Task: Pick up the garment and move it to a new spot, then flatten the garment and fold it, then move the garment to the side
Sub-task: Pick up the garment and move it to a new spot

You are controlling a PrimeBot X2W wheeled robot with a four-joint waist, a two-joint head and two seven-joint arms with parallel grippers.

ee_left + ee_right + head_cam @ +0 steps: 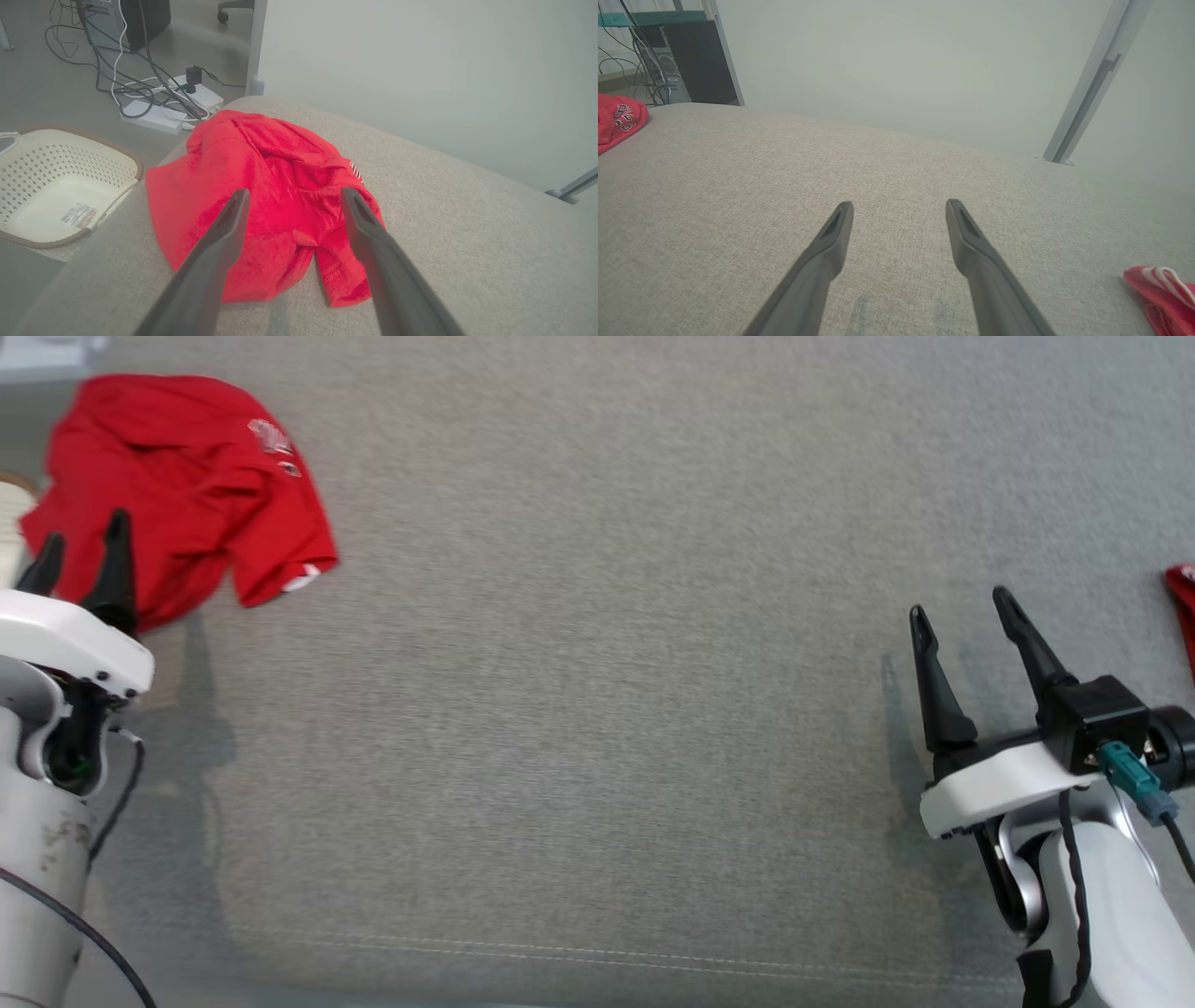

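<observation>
A crumpled red garment (187, 476) with a white logo lies at the far left corner of the grey fabric surface (597, 709). My left gripper (82, 537) hovers over its near edge, open, nothing between its fingers. In the left wrist view the garment (271, 186) lies in a heap just beyond my left gripper (294, 196). My right gripper (962, 602) stands open at the right over bare fabric, far from the garment. In the right wrist view my right gripper (899, 207) is open above the surface, and the garment (616, 123) shows at the far left edge.
A second red cloth piece (1184, 607) with white trim lies at the right edge, also seen as red cloth (1162, 291) near the right wrist. A cream laundry basket (56, 186) sits on the floor left of the surface, with cables and a power strip (159, 107) behind.
</observation>
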